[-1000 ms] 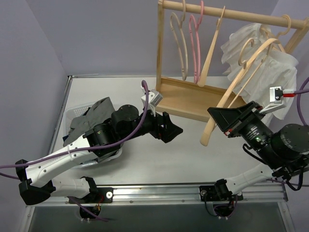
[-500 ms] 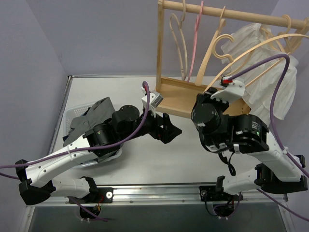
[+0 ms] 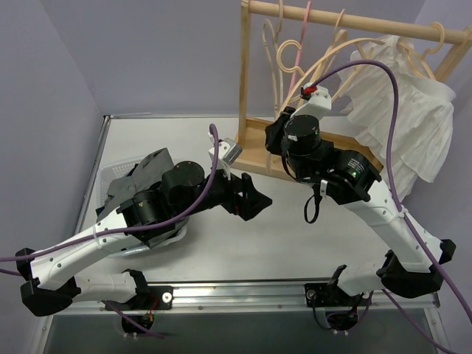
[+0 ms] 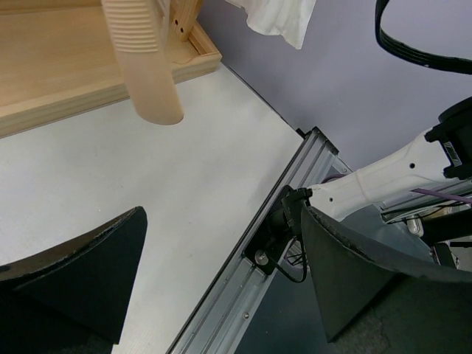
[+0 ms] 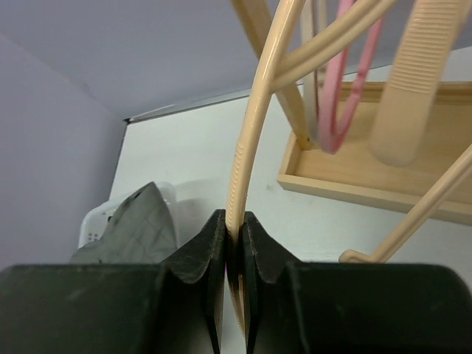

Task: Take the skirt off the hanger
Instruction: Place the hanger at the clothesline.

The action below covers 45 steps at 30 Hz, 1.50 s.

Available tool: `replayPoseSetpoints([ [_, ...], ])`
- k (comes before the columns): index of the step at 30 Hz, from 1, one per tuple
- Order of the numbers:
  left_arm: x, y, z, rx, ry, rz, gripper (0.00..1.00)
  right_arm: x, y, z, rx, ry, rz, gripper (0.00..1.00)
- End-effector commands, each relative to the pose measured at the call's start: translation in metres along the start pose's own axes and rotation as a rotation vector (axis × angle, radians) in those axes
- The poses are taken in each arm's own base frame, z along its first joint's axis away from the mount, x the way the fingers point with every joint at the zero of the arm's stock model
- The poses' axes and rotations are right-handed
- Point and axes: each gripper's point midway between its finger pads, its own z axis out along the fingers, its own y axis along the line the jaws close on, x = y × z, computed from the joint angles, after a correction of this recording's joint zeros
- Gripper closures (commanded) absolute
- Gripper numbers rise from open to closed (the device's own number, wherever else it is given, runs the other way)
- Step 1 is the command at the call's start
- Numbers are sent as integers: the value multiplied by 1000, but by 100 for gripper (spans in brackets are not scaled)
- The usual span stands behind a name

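Note:
The grey skirt (image 3: pixel 136 177) lies bunched in a white basket (image 3: pixel 109 174) at the table's left, apart from any hanger; the right wrist view shows the skirt (image 5: pixel 136 225) too. My right gripper (image 3: pixel 273 136) is up by the rack's left post, shut on one arm of a pale wooden hanger (image 3: pixel 339 46). In the right wrist view that gripper (image 5: pixel 234 221) pinches the smooth hanger arm (image 5: pixel 247 147), which rises toward the rail. My left gripper (image 3: pixel 254 199) hovers open over the table's middle, and nothing lies between its fingers (image 4: pixel 221 221).
A wooden rack with a base tray (image 3: pixel 295 158) and top rail (image 3: pixel 369 22) stands at the back right. It carries a pink hanger (image 3: pixel 304 26), more wooden hangers and a white ruffled blouse (image 3: pixel 413 110). A hanger end (image 4: pixel 144 66) dangles above the table ahead of the left gripper.
My right arm has swung left and down from the right edge to the rack's left post, carrying the wooden hanger. The left arm has barely shifted.

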Motion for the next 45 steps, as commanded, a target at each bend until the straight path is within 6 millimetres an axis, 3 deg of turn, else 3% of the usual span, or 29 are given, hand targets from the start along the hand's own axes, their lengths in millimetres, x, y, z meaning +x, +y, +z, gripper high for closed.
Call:
replayPoseSetpoints([
  [1,-19,-8,-11,12,-49,6,6,-6,26,-3,-141,-18,43,100],
  [3,-18,-8,-11,12,-49,3,6,-21,22,-4,-178,-59,112,100],
  [4,-18,-8,-11,13,-48,-1,6,-18,23,-8,-235,-31,149,100],
  [5,-17,-9,-11,17,-46,-3,6,-33,4,3,-213,-54,187,100],
  [6,-16,-9,-9,19,-41,-4,6,-43,1,7,-245,-71,220,100],
  [7,-17,-10,-10,22,-43,-10,6,-44,6,4,-333,-34,232,100],
  [8,-16,-11,-9,30,-39,-12,6,-42,-2,13,-342,-16,254,100],
  [9,-17,-12,-9,35,-42,-15,6,-62,-18,22,-350,-63,278,100],
  [10,-17,-14,-8,39,-40,-22,6,-62,-12,20,-435,-31,273,100],
  [16,-15,-14,-14,42,-40,-36,6,-102,-29,18,-510,-118,284,100],
  [23,-9,-6,-15,8,-23,-40,6,-112,-30,4,-608,-113,277,100],
  [28,0,-9,-6,23,25,-50,6,-121,-56,8,-604,-125,299,100],
  [29,0,-9,-5,25,25,-51,6,-131,-61,5,-621,-151,321,100],
  [31,2,-17,-5,76,23,-54,6,-135,-75,10,-614,-153,339,100],
  [36,2,-5,-3,3,19,-71,6,-148,-98,23,-623,-161,406,100],
  [45,-6,-4,-8,-17,5,-54,0,-143,-106,51,-607,-121,479,100],
])
